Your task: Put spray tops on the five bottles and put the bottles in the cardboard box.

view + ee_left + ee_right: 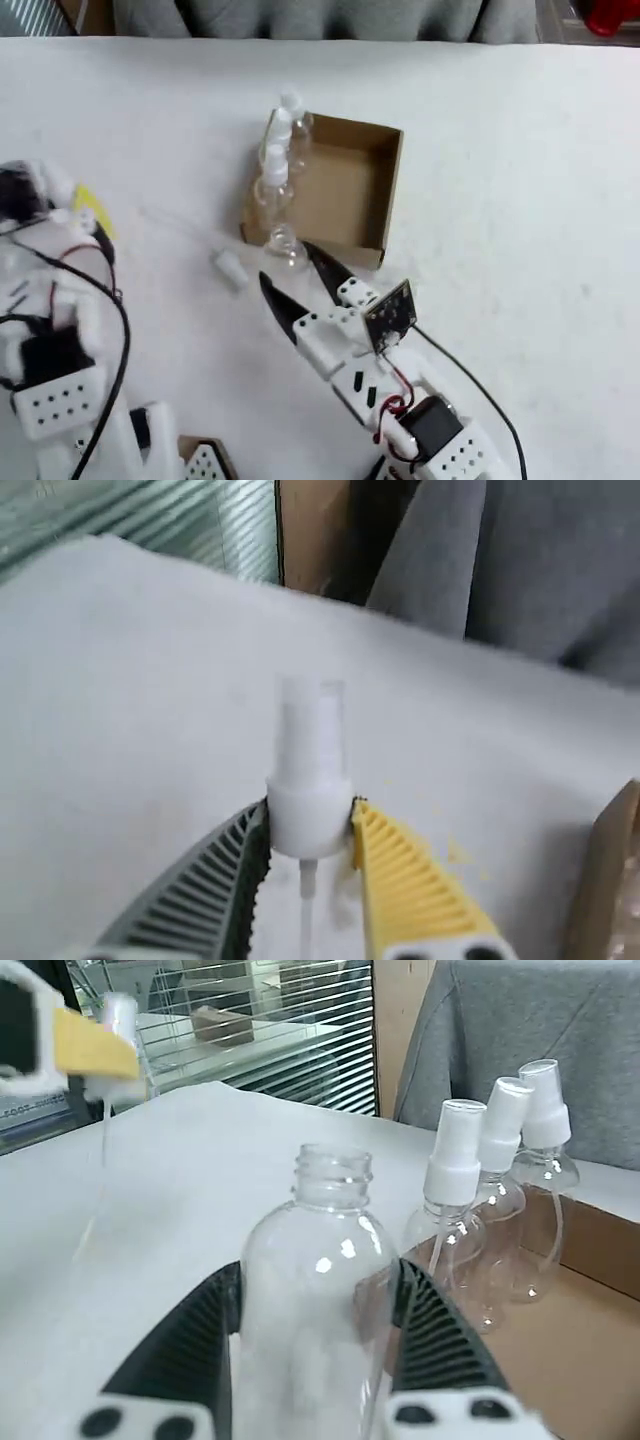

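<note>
- Clear plastic bottle with rounded shoulders and an open threaded neck (320, 1210): stands upright on the table just outside the near corner of the box. It has no cap and is probably being steadied so that a top can be screwed on.
- Right claw (315, 1280): two black ribbed fingers press the bottle's body from either side, closed as far as its width allows. The ribbing likely helps grip on the smooth, glossy wall.
- Left claw (310, 815): one grey and one yellow ribbed finger pinch the collar of a white plastic spray top (310, 770). The nozzle points up and the thin dip tube hangs down between the fingers. The top is held above the table, well apart from the bottle, apparently ready to be brought over the open neck.
- Second white spray top (230, 268): lies on its side on the white table (520, 180), near the held bottle, presumably waiting for a later bottle.
- Shallow, square, open-topped box of matte brown cardboard (385, 190): sits just beyond the held bottle.
- Three clear bottles fitted with white spray tops (497, 1160): stand upright in a row along the box wall on the left arm's side, which leaves floor space for the rest.
</note>
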{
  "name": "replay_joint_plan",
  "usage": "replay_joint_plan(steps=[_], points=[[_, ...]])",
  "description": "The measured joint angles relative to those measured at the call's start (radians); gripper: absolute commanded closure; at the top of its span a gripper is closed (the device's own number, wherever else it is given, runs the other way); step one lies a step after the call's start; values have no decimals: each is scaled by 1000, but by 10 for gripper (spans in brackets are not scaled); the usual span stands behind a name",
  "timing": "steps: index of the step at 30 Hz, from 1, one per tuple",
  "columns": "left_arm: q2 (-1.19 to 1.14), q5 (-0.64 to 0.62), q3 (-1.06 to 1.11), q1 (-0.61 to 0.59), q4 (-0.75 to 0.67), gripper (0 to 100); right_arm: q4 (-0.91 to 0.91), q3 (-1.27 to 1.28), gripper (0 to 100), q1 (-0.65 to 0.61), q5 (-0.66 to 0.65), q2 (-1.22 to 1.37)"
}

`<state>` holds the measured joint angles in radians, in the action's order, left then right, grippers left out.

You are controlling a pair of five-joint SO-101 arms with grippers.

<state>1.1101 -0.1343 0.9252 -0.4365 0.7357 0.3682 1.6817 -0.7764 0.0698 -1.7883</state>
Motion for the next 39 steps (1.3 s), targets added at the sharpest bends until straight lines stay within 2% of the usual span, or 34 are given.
replay_joint_plan(steps=[8, 13, 17, 23, 28, 34, 39], points=[[0, -212, -347, 21, 75, 979, 0, 0, 983, -14, 0, 0], [2, -381, -456, 157, 49, 978, 11, 0, 983, -69, 0, 0], [5, -451, -483, 287, -11, 976, 29, 0, 983, -64, 0, 0], [-26, -460, -493, 522, -12, 976, 29, 0, 983, -66, 0, 0], [-160, -457, -546, 572, 58, 977, 29, 0, 983, -66, 0, 0], [-153, -304, -531, 664, 60, 978, 29, 0, 983, -66, 0, 0], [-152, -275, -497, 700, 60, 978, 29, 0, 983, -66, 0, 0]])
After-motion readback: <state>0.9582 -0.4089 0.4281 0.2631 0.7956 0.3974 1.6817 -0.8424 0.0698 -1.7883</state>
